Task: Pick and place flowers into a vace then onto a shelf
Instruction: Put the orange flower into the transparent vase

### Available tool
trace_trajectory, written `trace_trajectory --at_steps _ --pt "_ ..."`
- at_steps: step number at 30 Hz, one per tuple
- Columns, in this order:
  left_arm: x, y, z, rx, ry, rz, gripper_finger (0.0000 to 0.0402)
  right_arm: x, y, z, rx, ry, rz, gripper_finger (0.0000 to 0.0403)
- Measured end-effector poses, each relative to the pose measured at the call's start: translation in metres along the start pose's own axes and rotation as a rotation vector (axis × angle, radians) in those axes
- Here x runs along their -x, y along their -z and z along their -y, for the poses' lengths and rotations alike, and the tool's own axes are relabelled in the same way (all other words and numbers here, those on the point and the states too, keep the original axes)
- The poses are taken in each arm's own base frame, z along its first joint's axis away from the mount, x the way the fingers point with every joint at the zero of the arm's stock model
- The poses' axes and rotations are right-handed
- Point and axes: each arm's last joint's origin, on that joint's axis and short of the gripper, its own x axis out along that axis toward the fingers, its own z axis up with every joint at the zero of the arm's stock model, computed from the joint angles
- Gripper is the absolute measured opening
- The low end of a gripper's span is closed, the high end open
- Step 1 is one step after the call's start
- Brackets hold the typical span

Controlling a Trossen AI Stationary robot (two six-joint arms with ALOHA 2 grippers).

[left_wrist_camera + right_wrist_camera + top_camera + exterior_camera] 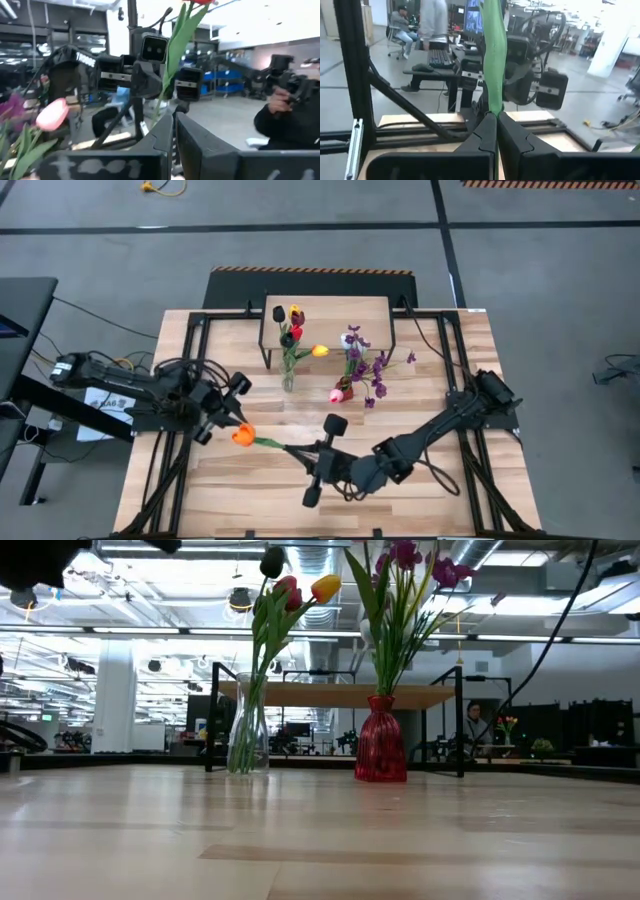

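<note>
We see the right gripper closed on one orange tulip [243, 436], held in the air over the front half of the table [420, 500]. The right gripper [291, 450] pinches the lower end of the green stem [493, 60]; in its wrist view the two dark fingers [485, 132] meet around the stem's base with almost no gap. The left gripper [238, 430] is shut and empty near the head end of the same stem, and in its wrist view the leafy stem rises beyond its fingers [167, 132] with the right arm's hardware facing it just beyond. The tulip slants steeply upward, head toward 9 o'clock, stem running toward 3 o'clock. Toward 12 o'clock from the grippers stands a clear glass vase [288, 380] with red, yellow and dark tulips [292, 325], just in front of the shelf [330, 315]. At 3 o'clock of that vase is a red vase [381, 745] holding purple-blossomed sprigs [365, 360] and a pink tulip [51, 113]. The shelf sits at the table's 12 o'clock edge. A seated person shows in the room beyond.
</note>
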Motion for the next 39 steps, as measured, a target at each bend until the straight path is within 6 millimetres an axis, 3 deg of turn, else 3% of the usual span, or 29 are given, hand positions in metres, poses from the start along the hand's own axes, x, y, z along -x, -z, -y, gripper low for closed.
trace_trajectory --at_steps 10,16,26,39 --pt "-0.001 0.001 -0.003 -0.029 -0.106 0.003 0.0013 -0.015 0.047 0.018 -0.039 0.057 -0.020 0.0000" --pt "-0.003 0.005 -0.006 -0.021 -0.180 -0.015 0.0068 -0.020 0.066 0.028 -0.071 0.084 -0.043 0.0000" --pt "-0.014 0.011 -0.013 -0.010 -0.226 -0.047 0.0176 -0.022 0.067 0.030 -0.087 0.091 -0.046 0.0000" --pt "-0.030 0.014 -0.019 0.033 -0.180 -0.086 0.0195 -0.026 0.072 0.035 -0.095 0.110 -0.077 0.0000"
